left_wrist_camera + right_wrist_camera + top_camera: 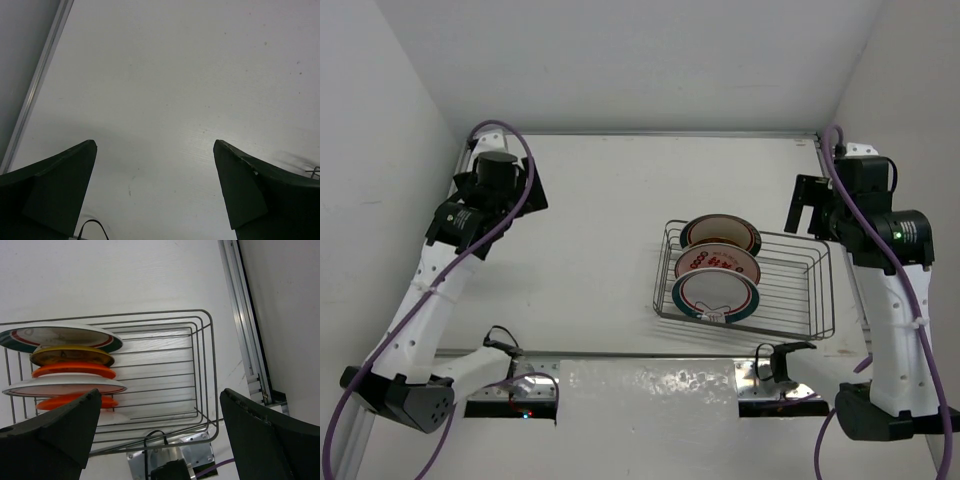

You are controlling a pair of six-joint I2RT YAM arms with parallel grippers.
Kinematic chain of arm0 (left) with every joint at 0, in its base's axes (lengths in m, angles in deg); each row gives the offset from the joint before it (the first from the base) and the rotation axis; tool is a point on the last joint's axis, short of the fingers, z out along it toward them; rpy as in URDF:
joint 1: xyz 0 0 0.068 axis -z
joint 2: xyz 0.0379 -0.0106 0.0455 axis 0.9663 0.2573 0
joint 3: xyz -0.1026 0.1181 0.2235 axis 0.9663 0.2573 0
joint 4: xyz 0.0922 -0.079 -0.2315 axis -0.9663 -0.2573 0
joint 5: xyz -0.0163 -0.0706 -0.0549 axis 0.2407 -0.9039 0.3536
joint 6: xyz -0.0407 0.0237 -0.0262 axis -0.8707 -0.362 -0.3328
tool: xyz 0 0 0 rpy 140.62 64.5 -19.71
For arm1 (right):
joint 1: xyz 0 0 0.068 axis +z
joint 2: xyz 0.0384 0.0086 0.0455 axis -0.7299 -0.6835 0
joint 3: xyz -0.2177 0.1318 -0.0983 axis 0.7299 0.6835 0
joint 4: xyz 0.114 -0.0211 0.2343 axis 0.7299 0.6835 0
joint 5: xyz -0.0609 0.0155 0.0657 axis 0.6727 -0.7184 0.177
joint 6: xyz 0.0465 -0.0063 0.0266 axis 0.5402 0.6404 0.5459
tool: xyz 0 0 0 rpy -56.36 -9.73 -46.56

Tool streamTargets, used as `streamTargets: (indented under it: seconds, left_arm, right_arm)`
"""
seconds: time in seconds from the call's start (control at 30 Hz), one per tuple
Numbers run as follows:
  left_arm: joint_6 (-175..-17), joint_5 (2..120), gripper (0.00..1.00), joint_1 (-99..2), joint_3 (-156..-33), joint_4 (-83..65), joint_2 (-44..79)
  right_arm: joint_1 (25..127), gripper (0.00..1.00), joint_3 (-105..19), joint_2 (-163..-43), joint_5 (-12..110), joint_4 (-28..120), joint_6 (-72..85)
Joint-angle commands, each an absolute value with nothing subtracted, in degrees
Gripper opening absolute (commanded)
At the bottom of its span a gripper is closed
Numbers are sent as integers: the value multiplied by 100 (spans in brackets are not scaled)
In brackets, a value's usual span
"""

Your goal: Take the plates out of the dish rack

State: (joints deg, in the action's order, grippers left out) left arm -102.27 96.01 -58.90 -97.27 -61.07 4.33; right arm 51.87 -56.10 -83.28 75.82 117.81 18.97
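Top view. Rack [790,290] sits on the desk [600,250] right of centre, in front of the right arm [895,300]. Plates [716,280] stand on edge in a row at its left end; the right part is bare wire. Three faces show: a dark rim at the back, a red pattern in the middle, a teal rim nearest. Left arm [430,290] is well apart from the rack, raised over bare desk.

Left wrist view. Left hand [155,145] is spread wide, with nothing between the fingers. Only desk lies below, with one wire corner at the right edge.

Right wrist view. Right hand [161,390] is likewise wide apart and holds nothing. It hangs above the rack, looking down on the plates edge-on: teal-and-red rim, yellowish, orange, white, orange, white.

Judgement: the step in hand is the reach for a first plate; none looks unloaded yet. Left hand is the one to reach. Take an end plate, one finger each side of its upper rim, going down into the gap beside its neighbour. Close firmly and lift straight up clear of the wires before swinging out.

Writing: no brand or label readable in any view.
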Motion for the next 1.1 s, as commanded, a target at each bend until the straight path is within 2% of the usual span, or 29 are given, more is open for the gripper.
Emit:
streamTargets:
  seconds: [0.0,0.2,0.27,0.33,0.37,0.47,0.5,0.6,0.67,0.77,0.9,1.07]
  left_arm:
    - [-10266,9527,100,-5883,-10007,-6014,421]
    - [-10099,8886,100,-5848,-10130,-5874,543]
    - [-9819,8263,100,-5691,-10139,-5689,736]
    - [-9634,8015,100,-4929,-10374,-5487,1078]
    - [-9416,8189,100,-3977,-10559,-5496,1532]
    - [-8749,9078,100,-2529,-11454,-5583,2386]
    - [-8563,8991,100,-1969,-11640,-5557,2511]
    - [-7728,8368,97,-1202,-11800,-5303,2671]
    - [-7384,8007,95,-988,-11721,-5127,2706]
    - [-7217,7383,86,-838,-11756,-4987,2898]
    - [-7041,7084,69,-680,-11922,-4907,3338]
    - [-6909,7039,68,-574,-11871,-4714,3698]
  right_arm:
    - [5171,99,-5743,-8234,7740,11739,1948]
    - [5171,99,-5761,-8251,7846,11931,1921]
    - [5171,99,-5717,-8269,7916,12020,1974]
    - [5171,99,-5630,-8295,8074,12160,2106]
    - [5171,99,-5612,-8330,8109,12274,2115]
    - [5171,99,-5594,-8471,8259,12450,2115]
    - [5171,99,-5576,-8480,8302,12503,2080]
    - [5180,99,-5515,-8480,8487,12547,1992]
    - [5171,99,-5506,-8463,8610,12565,1948]
    - [5172,99,-5532,-8445,8716,12583,1869]
    - [5171,99,-5480,-8348,8672,12565,1807]
    - [5171,99,-5357,-8243,8435,12513,1798]
